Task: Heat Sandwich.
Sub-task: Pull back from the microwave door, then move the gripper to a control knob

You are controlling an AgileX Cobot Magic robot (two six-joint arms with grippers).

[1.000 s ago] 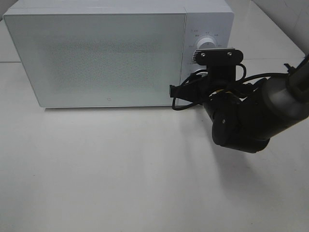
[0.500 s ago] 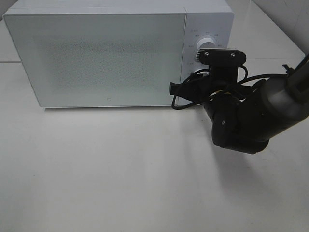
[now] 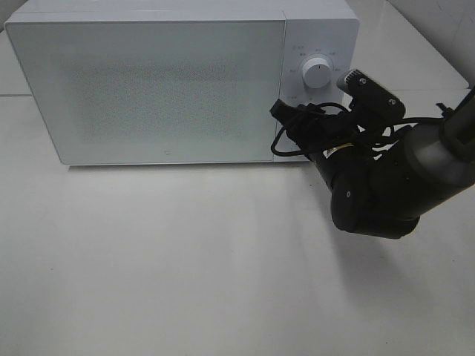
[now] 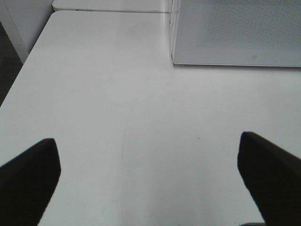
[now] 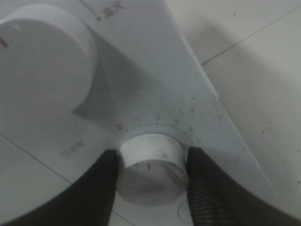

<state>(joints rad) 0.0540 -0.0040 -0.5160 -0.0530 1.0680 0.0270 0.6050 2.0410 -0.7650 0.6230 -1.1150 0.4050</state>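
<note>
The sandwich is out of view. The white microwave (image 3: 163,89) stands at the back of the table with its door closed. On its control panel, my right gripper (image 3: 306,122) is shut on the lower knob (image 5: 151,172), with one dark finger (image 5: 101,188) pressed against each side. The knob's red mark points towards the camera. The upper knob (image 3: 318,72) is free. In the left wrist view, my left gripper (image 4: 149,155) hangs open over bare table with nothing between its fingers, left of the microwave (image 4: 235,33).
The right arm (image 3: 386,185) and its cables reach in from the right edge, in front of the microwave's lower right corner. White table (image 3: 185,259) spreads in front of the microwave. The table's left edge (image 4: 23,70) shows in the left wrist view.
The right wrist has rolled on the lower knob: its camera block swung from above the gripper to the right and tilted, uncovering the upper knob. The left arm has not moved.
</note>
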